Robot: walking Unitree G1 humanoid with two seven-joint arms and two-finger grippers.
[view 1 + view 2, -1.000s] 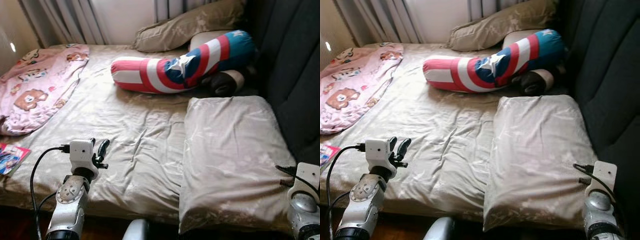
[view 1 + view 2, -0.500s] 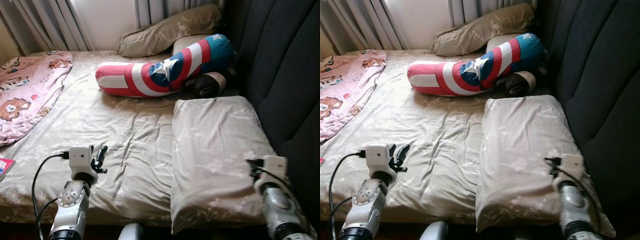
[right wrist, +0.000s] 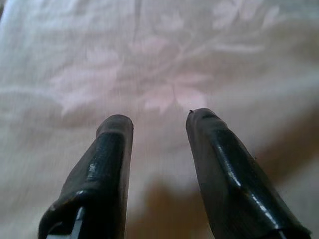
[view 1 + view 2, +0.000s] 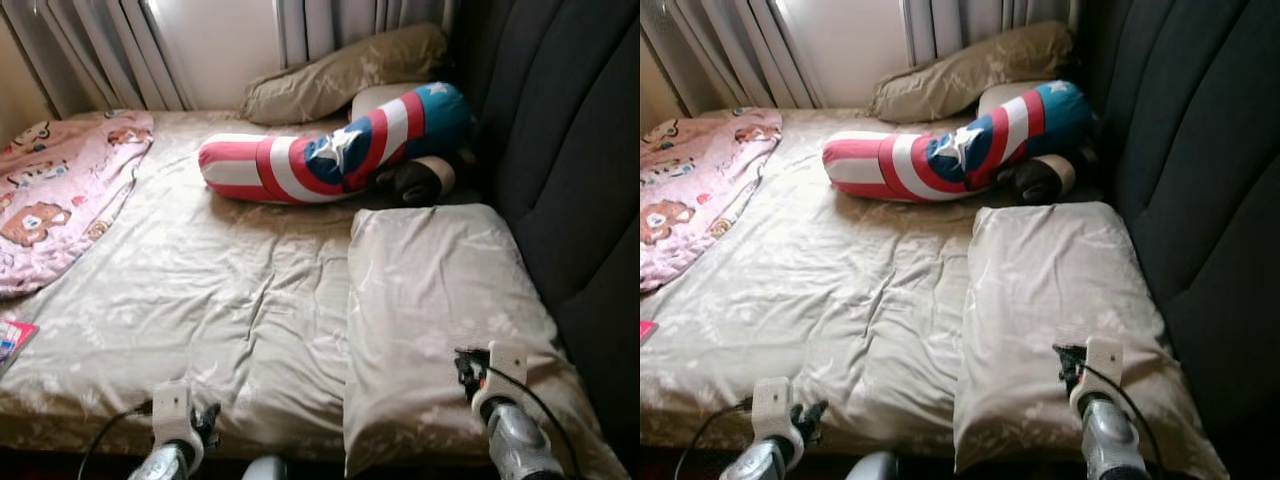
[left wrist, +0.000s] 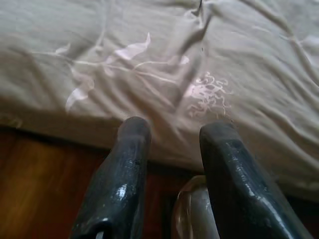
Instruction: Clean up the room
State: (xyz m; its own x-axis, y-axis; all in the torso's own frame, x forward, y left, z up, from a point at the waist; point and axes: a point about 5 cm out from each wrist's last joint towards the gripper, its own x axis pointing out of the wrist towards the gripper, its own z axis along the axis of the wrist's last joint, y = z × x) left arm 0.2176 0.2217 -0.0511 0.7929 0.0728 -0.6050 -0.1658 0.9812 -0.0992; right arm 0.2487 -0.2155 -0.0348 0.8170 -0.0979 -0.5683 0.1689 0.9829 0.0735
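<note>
While the left hand [image 5: 172,132] has been lowered to the bed [image 4: 230,290] edge at 7 o'clock, fingers spread and empty, the right hand [image 3: 154,119] has been brought over the pillow [image 4: 440,300] at 4 o'clock, spread; a grasp seems imminent.

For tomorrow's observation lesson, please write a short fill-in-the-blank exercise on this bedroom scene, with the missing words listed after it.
1. The right tool hovers over the beige ____ near the headboard.
2. The star-and-stripes bolster is red, white and ____.
3. The blanket with cartoon bears is ____.
4. The left tool, fingers apart, is at the near edge of the ____.

Missing words: pillow; blue; pink; bed
</note>
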